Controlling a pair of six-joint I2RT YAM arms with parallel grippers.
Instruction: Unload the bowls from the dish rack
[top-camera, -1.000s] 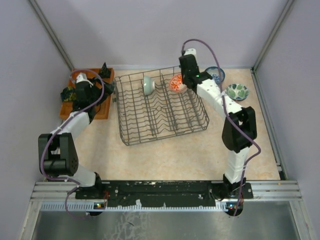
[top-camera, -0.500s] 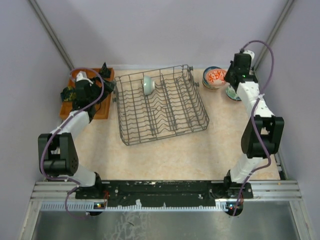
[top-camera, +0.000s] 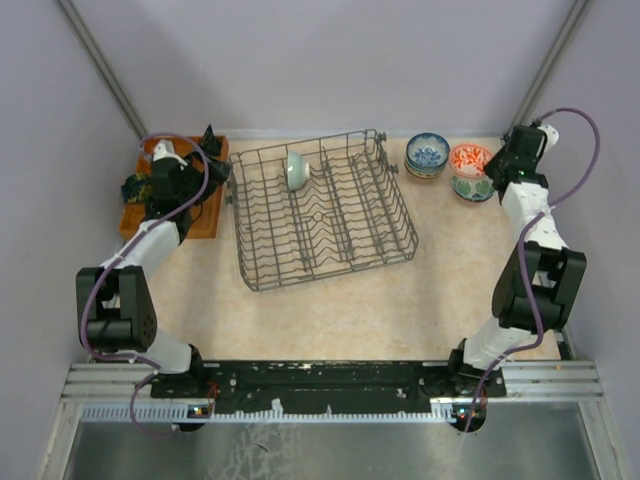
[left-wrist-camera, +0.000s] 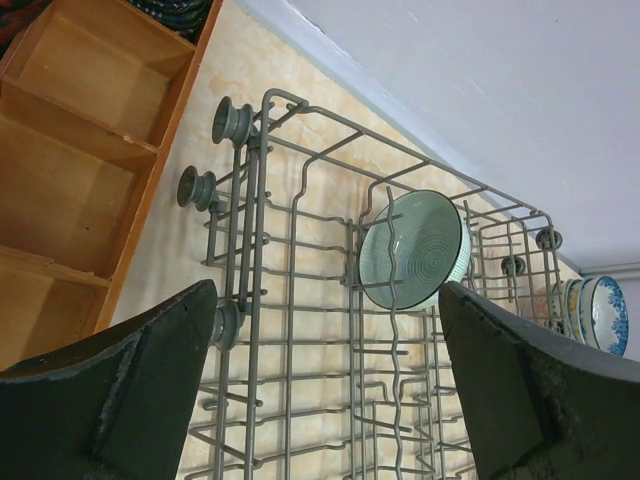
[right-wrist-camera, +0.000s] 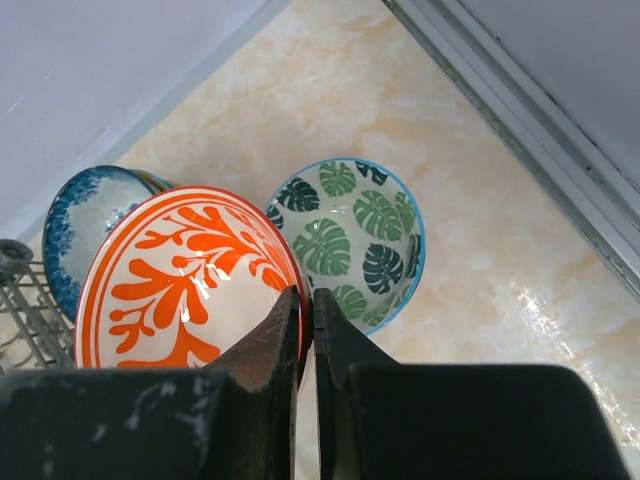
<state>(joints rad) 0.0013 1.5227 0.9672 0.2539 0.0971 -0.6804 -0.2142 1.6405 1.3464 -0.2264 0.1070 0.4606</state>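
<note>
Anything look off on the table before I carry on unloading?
Nothing broken or spilled. The dish rack sits slightly rotated against the edges of the table, with one pale green bowl standing on edge between its tines. The right gripper pinches the rim of the orange-patterned bowl, close by the leaf-patterned bowl.

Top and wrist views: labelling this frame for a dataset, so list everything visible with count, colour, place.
dish rack: one, dark grey wire, table centre
pale green bowl: one, standing on edge, rack's far part
blue-and-white bowls: a stack, number unclear, right of rack's far corner
leaf bowl: one, white with green leaves, far right of table
orange-and-white bowl: one, gripped at its rim, beside leaf bowl
tray: one, orange, compartmented, left of rack
dark objects: number unclear, on the tray
table: one, beige marbled
left arm: jaws open, between tray and rack
right arm: jaws shut on the orange-and-white bowl
</note>
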